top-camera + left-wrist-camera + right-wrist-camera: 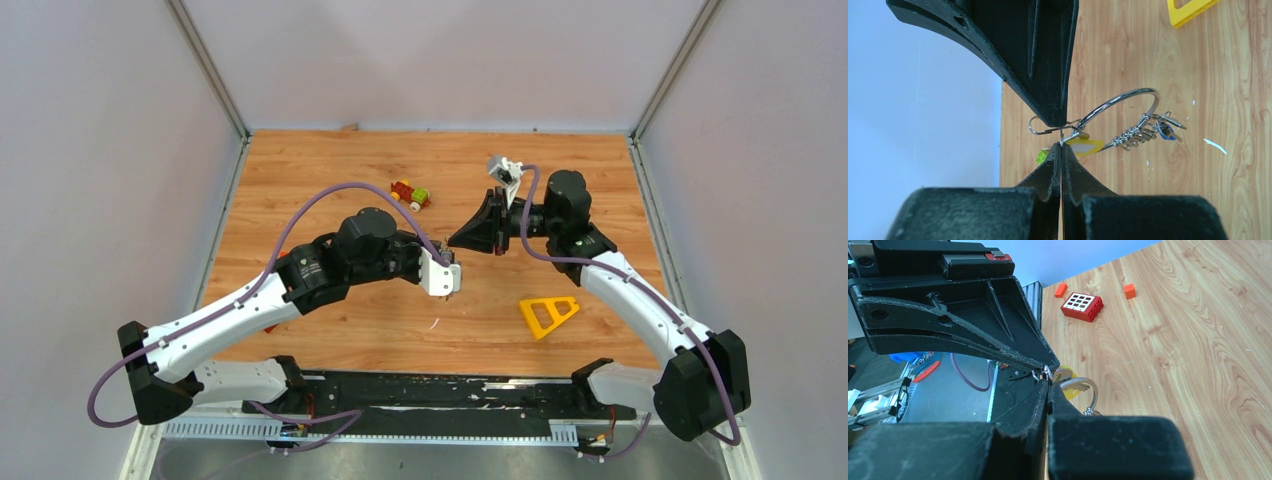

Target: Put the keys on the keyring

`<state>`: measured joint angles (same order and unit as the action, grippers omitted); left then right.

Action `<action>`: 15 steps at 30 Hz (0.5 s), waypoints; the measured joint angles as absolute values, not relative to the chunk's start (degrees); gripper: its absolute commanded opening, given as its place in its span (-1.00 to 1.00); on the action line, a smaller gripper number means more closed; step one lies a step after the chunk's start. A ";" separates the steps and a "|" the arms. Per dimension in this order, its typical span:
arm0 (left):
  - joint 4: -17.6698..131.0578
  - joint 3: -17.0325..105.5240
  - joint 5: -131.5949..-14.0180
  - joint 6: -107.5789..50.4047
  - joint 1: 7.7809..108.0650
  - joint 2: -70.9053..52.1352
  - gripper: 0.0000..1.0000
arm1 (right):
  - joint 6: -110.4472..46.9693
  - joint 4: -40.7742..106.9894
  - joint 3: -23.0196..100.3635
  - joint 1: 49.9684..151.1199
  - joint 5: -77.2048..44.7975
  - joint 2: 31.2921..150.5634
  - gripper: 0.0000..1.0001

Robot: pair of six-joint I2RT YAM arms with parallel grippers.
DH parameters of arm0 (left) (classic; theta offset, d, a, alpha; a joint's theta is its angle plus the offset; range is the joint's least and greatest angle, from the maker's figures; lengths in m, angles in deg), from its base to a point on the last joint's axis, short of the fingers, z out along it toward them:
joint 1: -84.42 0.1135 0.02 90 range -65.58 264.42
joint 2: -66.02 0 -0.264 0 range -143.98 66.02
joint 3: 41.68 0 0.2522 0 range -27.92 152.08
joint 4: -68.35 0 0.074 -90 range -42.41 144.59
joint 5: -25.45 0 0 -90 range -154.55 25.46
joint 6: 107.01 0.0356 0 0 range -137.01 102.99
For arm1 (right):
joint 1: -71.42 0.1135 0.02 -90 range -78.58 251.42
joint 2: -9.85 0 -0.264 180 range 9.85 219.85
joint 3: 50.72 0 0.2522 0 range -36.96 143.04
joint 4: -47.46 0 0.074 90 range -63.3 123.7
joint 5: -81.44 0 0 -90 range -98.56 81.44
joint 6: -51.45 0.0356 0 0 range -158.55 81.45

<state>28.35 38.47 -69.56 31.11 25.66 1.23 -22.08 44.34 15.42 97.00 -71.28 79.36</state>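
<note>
My left gripper point(1061, 146) and right gripper point(1049, 382) meet tip to tip above the table's middle point(455, 255), both shut. Pinched between them is the keyring point(1040, 130), a thin silver wire loop; a short strand of it stands up out of the left tips. A thicker chrome hoop point(1128, 96) arcs away from the pinch. From it hang the keys point(1135, 135), with a blue tag point(1164, 131). A pale yellow tag point(1087, 147) hangs just by the tips. In the right wrist view a key point(1079, 386) and the yellow tag point(1068, 375) show beside my fingers.
A yellow plastic triangle point(547, 313) lies on the wood at the front right. A red-green-yellow toy car point(410, 195) sits behind the grippers. A red brick point(1082, 306) and small orange blocks point(1129, 290) lie near the left arm's side. Walls enclose three sides.
</note>
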 measured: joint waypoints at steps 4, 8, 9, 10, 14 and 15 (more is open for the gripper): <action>28.33 38.47 -69.54 31.09 25.66 1.23 -1.00 | -22.08 44.34 15.42 97.02 -71.28 79.36 -1.00; 28.33 38.47 -69.32 31.07 25.66 1.20 -1.00 | -22.08 44.34 15.42 97.13 -71.28 79.36 -1.00; 28.31 38.47 -69.19 31.07 25.66 1.18 -1.00 | -22.08 44.34 15.42 97.18 -71.28 79.36 -1.00; 28.31 38.47 -69.08 31.07 25.66 1.18 -1.00 | -22.08 44.34 15.42 97.24 -71.28 79.36 -1.00; 28.31 38.47 -68.84 31.00 25.66 1.18 -1.00 | -22.08 44.34 15.42 97.39 -71.30 79.36 -1.00; 28.33 38.47 -68.77 30.98 25.66 1.18 -1.00 | -22.08 44.34 15.42 97.42 -71.30 79.36 -1.00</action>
<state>28.33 38.47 -68.77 30.98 25.66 1.18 -22.08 44.34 15.42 97.42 -71.30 79.36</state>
